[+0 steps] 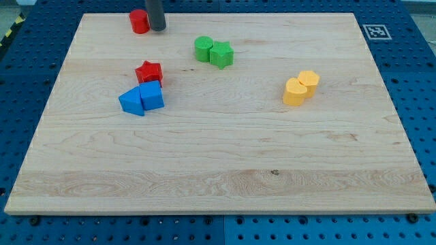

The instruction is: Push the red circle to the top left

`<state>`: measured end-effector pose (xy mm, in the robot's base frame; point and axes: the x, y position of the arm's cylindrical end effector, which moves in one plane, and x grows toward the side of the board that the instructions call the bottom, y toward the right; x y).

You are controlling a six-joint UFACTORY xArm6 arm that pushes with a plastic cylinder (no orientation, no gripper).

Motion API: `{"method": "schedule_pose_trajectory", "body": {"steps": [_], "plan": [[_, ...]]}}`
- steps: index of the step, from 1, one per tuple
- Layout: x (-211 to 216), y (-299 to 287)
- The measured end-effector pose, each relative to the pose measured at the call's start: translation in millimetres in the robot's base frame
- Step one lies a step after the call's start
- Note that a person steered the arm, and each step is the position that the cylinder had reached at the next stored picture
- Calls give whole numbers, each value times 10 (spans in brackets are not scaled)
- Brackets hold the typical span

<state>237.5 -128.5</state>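
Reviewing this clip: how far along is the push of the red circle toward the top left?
Done: the red circle block sits near the wooden board's top edge, left of centre. In hand: my tip is against its right side. Left: a stretch of board before the top-left corner.

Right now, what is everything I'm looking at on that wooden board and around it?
red circle: 1, red, near the board's top edge, toward the view's left
red star: 1, red, left of centre, just above the blue pair
blue blocks: 2, blue, touching side by side, left of centre; exact shapes hard to tell
green blocks: 2, green, touching, upper middle; the right one looks star-like
yellow blocks: 2, yellow, touching, toward the view's right
wooden board: 1, light wood, fills most of the view
square marker: 1, black and white, board's top right corner
blue perforated table: 1, blue, around the board
my tip: 1, dark rod, right beside the red circle on its right
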Motion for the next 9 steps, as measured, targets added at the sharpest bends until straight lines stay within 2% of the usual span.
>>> {"method": "schedule_pose_trajectory", "body": {"steps": [3,5,6,9], "plan": [[-250,-203],[123,94],[81,84],[-128,-636]]}}
